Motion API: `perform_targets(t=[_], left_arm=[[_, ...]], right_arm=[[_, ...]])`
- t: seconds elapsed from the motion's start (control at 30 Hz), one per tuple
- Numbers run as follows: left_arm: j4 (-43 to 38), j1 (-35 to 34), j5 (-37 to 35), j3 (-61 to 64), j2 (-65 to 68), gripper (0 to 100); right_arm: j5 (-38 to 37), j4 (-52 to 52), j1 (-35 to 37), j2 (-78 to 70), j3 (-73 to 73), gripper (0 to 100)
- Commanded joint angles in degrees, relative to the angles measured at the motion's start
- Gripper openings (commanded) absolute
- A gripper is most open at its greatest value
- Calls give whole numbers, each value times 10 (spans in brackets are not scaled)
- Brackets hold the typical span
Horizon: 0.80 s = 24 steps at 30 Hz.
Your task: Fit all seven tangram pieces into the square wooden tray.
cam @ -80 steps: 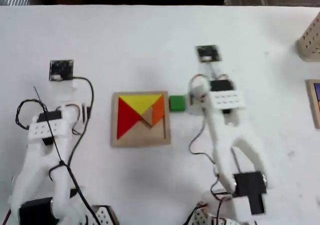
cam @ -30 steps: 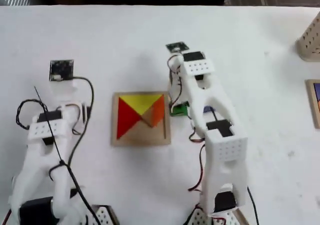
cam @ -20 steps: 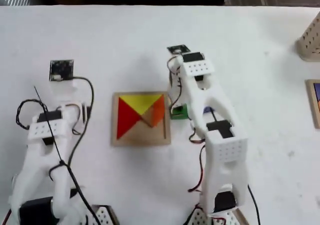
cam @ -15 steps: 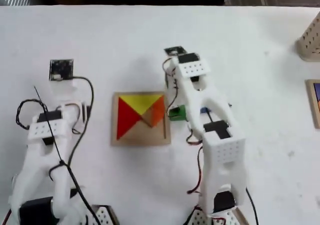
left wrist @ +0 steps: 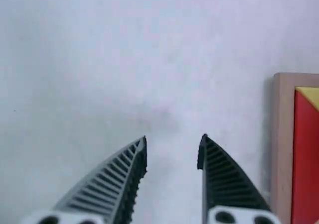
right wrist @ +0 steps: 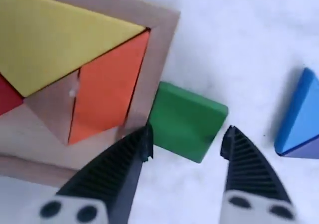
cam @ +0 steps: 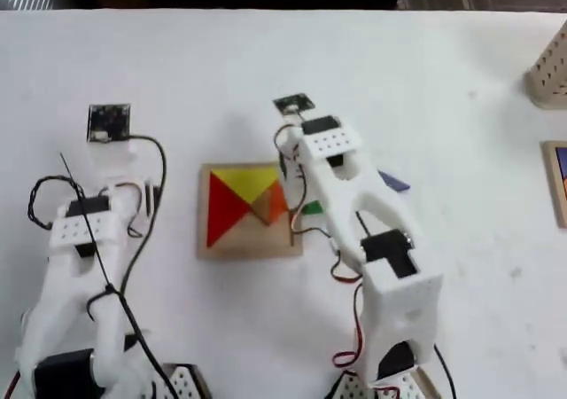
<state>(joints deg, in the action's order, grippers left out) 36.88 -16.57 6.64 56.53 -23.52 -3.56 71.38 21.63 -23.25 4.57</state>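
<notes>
The square wooden tray point(cam: 248, 250) lies mid-table holding a yellow triangle point(cam: 248, 183), a red triangle point(cam: 226, 213) and an orange piece point(cam: 278, 202); part of its floor is bare. A green square point(right wrist: 187, 119) lies on the table against the tray's right rim point(right wrist: 159, 64), also seen from above as the green square point(cam: 311, 207). My right gripper point(right wrist: 187, 137) is open and straddles it, one finger over the rim. A blue triangle point(right wrist: 299, 119) lies just beyond, the blue triangle point(cam: 394, 183) being right of the arm. My left gripper point(left wrist: 173, 147) is open over bare table left of the tray point(left wrist: 281, 144).
A beige basket with holes stands at the far right edge, with another board point(cam: 556, 182) below it. White tabletop stretches behind the tray and between the two arms.
The right arm has stretched out and swung left toward the tray. The green square slid nearer along the tray's right rim, and the blue triangle came out from under the arm. The left arm kept still.
</notes>
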Motion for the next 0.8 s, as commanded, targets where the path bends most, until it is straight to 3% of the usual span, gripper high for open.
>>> perform_targets(t=[0.0, 0.23, 0.4, 0.47, 0.77], left_arm=[[-10, -1, 7, -3, 0, 176], [-9, -1, 7, -2, 0, 174], [-8, -2, 7, -2, 0, 173], [-8, -2, 7, -2, 0, 173], [-8, -2, 7, -2, 0, 173]], right_arm=[[-13, -28, 5, 17, 19, 231], [-21, -28, -18, 12, 5, 221], [-43, -39, -68, 12, -1, 15], [-76, -40, -73, 12, -1, 29], [-76, 13, -65, 39, -18, 22]])
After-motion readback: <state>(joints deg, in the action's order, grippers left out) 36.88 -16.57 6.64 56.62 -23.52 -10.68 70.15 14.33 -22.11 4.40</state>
